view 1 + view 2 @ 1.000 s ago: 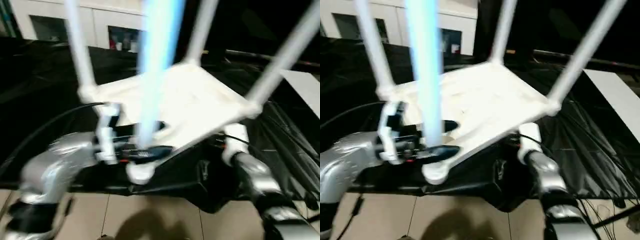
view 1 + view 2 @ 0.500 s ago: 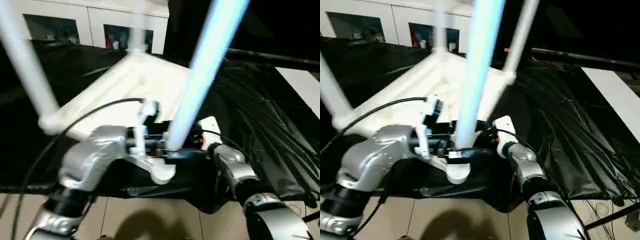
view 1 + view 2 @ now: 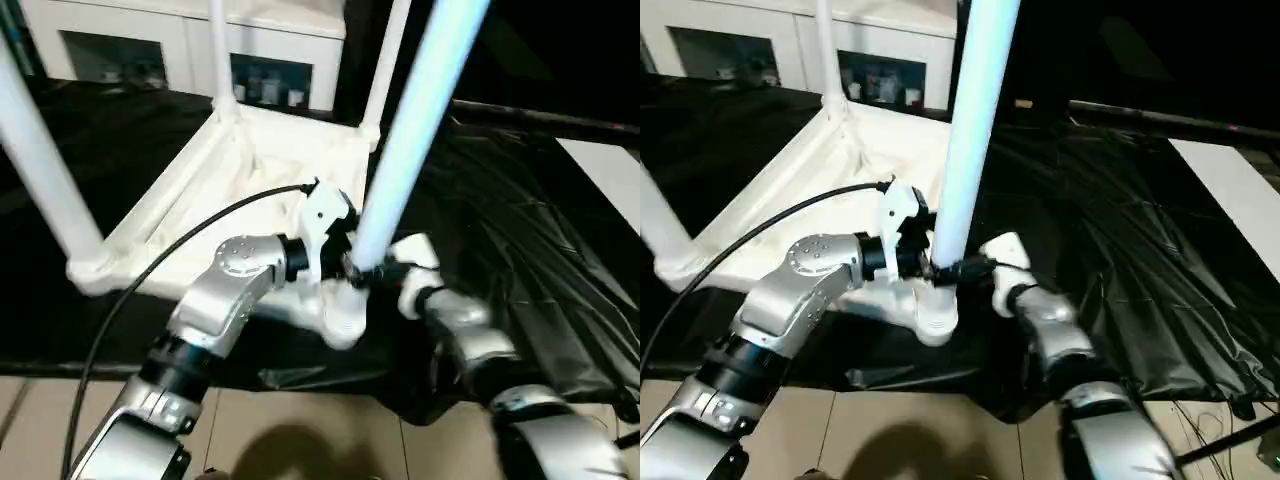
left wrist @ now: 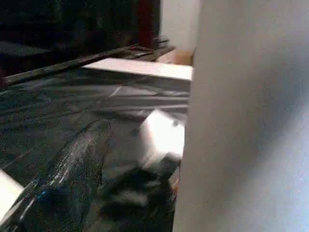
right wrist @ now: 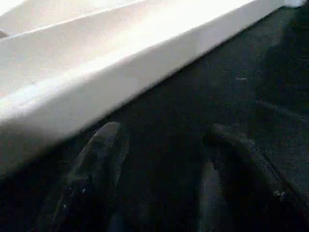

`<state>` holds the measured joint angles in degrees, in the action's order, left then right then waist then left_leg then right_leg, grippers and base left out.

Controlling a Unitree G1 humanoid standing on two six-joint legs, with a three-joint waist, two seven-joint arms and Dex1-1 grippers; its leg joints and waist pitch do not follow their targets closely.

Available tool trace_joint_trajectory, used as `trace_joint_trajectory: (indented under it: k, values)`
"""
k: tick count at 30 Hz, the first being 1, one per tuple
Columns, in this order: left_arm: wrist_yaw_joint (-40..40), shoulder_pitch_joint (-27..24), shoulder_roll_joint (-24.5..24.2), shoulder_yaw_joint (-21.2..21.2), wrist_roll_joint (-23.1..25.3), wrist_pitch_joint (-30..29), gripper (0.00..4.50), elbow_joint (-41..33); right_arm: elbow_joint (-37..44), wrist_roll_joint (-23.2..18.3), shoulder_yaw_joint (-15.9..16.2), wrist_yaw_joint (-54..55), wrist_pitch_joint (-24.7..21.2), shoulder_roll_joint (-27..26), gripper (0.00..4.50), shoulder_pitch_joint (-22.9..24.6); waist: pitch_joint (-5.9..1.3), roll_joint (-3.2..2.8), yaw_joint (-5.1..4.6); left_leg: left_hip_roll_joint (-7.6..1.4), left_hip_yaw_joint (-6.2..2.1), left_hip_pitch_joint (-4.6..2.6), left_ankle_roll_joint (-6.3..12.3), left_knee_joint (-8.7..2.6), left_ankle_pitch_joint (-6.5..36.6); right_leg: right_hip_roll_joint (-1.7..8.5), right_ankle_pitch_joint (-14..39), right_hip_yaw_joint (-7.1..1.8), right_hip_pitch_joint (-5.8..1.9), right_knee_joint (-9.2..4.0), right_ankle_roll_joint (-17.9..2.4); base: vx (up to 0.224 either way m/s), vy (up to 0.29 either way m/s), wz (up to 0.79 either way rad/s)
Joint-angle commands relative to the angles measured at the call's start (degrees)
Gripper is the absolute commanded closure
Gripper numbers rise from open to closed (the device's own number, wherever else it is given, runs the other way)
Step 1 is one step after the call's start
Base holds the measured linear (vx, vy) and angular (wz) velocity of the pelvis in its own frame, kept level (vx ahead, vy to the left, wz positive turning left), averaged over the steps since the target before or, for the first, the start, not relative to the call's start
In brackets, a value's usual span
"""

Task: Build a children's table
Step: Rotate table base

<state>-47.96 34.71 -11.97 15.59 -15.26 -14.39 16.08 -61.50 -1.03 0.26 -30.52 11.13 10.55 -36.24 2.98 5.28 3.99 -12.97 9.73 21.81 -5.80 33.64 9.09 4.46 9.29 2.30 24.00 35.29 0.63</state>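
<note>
On the black-draped work table [image 3: 520,230] the children's table [image 3: 250,190] lies upside down, near its front edge, with four legs standing in the corner sockets. So the building seems almost finished; maybe only pressing and turning it over remain. The left gripper [image 3: 925,262] stands wide beside the near leg [image 3: 965,140], but I cannot tell if it grips. The right gripper [image 5: 164,188] is open, holding nothing, just beside the rim. Free room lies to the right.

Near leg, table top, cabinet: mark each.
Near leg [image 3: 968,130], right eye view, mid shaft.
Table top [image 3: 190,205], left eye view, left side rail.
Cabinet [image 3: 275,45], left eye view, white frame above the glass door.
</note>
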Motion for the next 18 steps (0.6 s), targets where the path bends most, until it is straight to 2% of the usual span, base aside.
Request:
trace_joint_trajectory:
  k: [1, 2, 4, 5, 6, 8, 9, 10, 11, 13, 14, 15, 16, 17, 18]
  values:
    - [-3.9, -0.2, -0.5, -0.7, -1.3, 0.3, 0.05, -1.3, 1.9, -1.7, -1.3, -3.0, 1.1, 2.1, 1.56, 1.3, -3.74, -1.09, 0.54, 0.25, 0.54, -1.0, -1.16, -4.04, 19.4, 2.23, 18.8, -1.16, -2.61, -4.45, -9.3, 0.0, 0.0, 0.0]
    - [-4.9, -0.5, -0.6, -0.7, -1.8, 0.4, 0.05, -1.7, 2.3, -1.8, -1.3, -3.7, 1.3, 2.5, 1.56, 1.6, -3.69, -0.92, 0.62, 0.24, 0.61, -0.92, -0.96, -4.02, 19.7, 2.25, 19.1, -1.16, -2.59, -4.59, -9.5, 0.0, 0.0, 0.0]
    - [-9.5, -1.5, -2.5, -0.1, -3.3, -0.6, 0.05, -3.4, 4.3, -2.5, -1.2, -7.1, 1.9, 4.0, 1.56, 2.9, -3.76, -1.3, 0.85, 0.22, 0.57, -0.92, -0.85, -4.06, 19.2, 2.17, 17.4, -1.17, -2.62, -4.37, -10.5, 0.0, 0.0, 0.0]
    - [-10.9, -1.8, -3.2, 0.3, -3.5, -0.7, 0.05, -3.9, 4.9, -2.7, -1.1, -8.1, 2.1, 4.4, 1.56, 3.4, -3.79, -1.3, 1.0, 0.22, 0.57, -1.03, -0.65, -4.01, 19.5, 2.17, 17.3, -1.15, -2.6, -4.43, -10.6, 0.0, 0.0, 0.0]
    - [-12.5, -2.1, -4.2, 0.8, -3.6, -1.0, 0.05, -4.4, 5.8, -2.9, -1.0, -9.5, 2.2, 5.0, 1.56, 4.0, -3.73, -1.23, 0.95, 0.13, 0.56, -0.81, -0.44, -4.13, 19.3, 2.15, 16.6, -1.16, -2.68, -4.29, -11.1, 0.0, 0.0, 0.0]
    - [-15.1, -2.4, -7.2, 2.4, -2.6, -1.5, 0.05, -4.4, 8.0, -3.0, -0.4, -12.6, 2.3, 6.4, 1.56, 5.4, -3.81, -1.6, 1.24, 0.08, 0.57, -1.05, -0.12, -4.09, 18.8, 2.1, 15.5, -1.22, -2.63, -4.15, -11.4, 0.0, 0.0, 0.0]
    - [-16.3, -2.2, -9.0, 3.4, -1.2, -1.1, 0.05, -3.7, 9.4, -3.0, 0.1, -14.5, 2.3, 7.3, 1.56, 6.2, -3.77, -1.53, 1.19, 0.12, 0.62, -0.95, -0.03, -4.15, 18.4, 1.95, 14.7, -1.19, -2.69, -4.06, -11.6, 0.0, 0.0, 0.0]
    - [-17.2, -1.6, -10.6, 4.2, 0.5, -0.6, 0.05, -2.4, 10.6, -3.0, 0.6, -16.5, 2.1, 8.2, 1.56, 7.1, -3.82, -1.84, 1.35, 0.12, 0.56, -1.09, 0.04, -4.19, 18.4, 1.89, 14.5, -1.15, -2.73, -4.09, -11.5, 0.0, 0.0, 0.0]
    - [-17.5, -1.0, -12.0, 4.9, 2.3, 0.0, 0.05, -1.1, 11.7, -2.8, 1.2, -18.1, 2.0, 9.0, 1.56, 7.8, -3.71, -1.83, 1.24, 0.15, 0.58, -0.95, 0.14, -4.21, 18.2, 1.87, 14.0, -1.19, -2.78, -4.0, -11.5, 0.0, 0.0, 0.0]
    - [-17.9, 0.4, -14.4, 6.1, 5.8, 0.8, 0.05, 1.7, 13.9, -2.2, 2.8, -21.1, 1.6, 10.6, 1.56, 9.4, -3.77, -2.21, 1.5, 0.16, 0.63, -1.34, 0.15, -4.13, 18.5, 1.86, 14.3, -1.18, -2.6, -4.19, -11.3, 0.0, 0.0, 0.0]
    - [-17.9, 1.3, -15.6, 6.7, 8.2, 1.7, 0.31, 3.9, 15.1, -1.6, 3.8, -22.7, 1.5, 11.5, 1.56, 10.3, -3.72, -2.76, 1.52, 0.17, 0.43, -1.16, -0.27, -4.3, 18.8, 1.97, 14.5, -1.16, -2.81, -4.01, -11.5, 0.0, 0.0, 0.0]
    - [-17.9, 1.3, -15.6, 6.7, 8.2, 1.7, 0.39, 3.9, 15.1, -1.6, 3.8, -22.7, 1.5, 11.5, 1.56, 10.3, -3.65, -2.5, 1.5, 0.18, 0.55, -1.23, -0.2, -4.29, 19.2, 1.87, 14.9, -1.16, -2.68, -4.38, -11.3, 0.0, 0.0, 0.0]
    - [-17.8, 1.8, -16.1, 7.1, 9.3, 2.3, 0.39, 4.9, 15.6, -1.2, 4.2, -23.3, 1.4, 11.9, 1.56, 10.6, -3.7, -2.38, 1.46, 0.1, 0.47, -1.23, -0.4, -4.27, 19.4, 2.06, 14.9, -1.14, -2.75, -4.19, -11.6, 0.0, 0.0, 0.0]
    - [-17.4, 3.3, -17.6, 8.5, 12.6, 4.6, 0.44, 8.5, 17.3, 0.2, 5.7, -25.3, 1.5, 13.0, 1.56, 11.9, -3.75, -2.5, 1.62, 0.23, 0.51, -1.31, -0.39, -4.14, 19.4, 2.06, 15.4, -1.16, -2.75, -4.3, -11.5, 0.0, 0.0, 0.0]
    - [-17.4, 3.3, -17.6, 8.5, 12.6, 4.6, 0.59, 8.5, 17.3, 0.2, 5.7, -25.3, 1.5, 13.0, 1.56, 11.9, -3.75, -2.5, 1.62, 0.23, 0.51, -1.31, -0.39, -4.14, 19.4, 2.06, 15.4, -1.16, -2.75, -4.3, -11.5, 0.0, 0.0, 0.0]
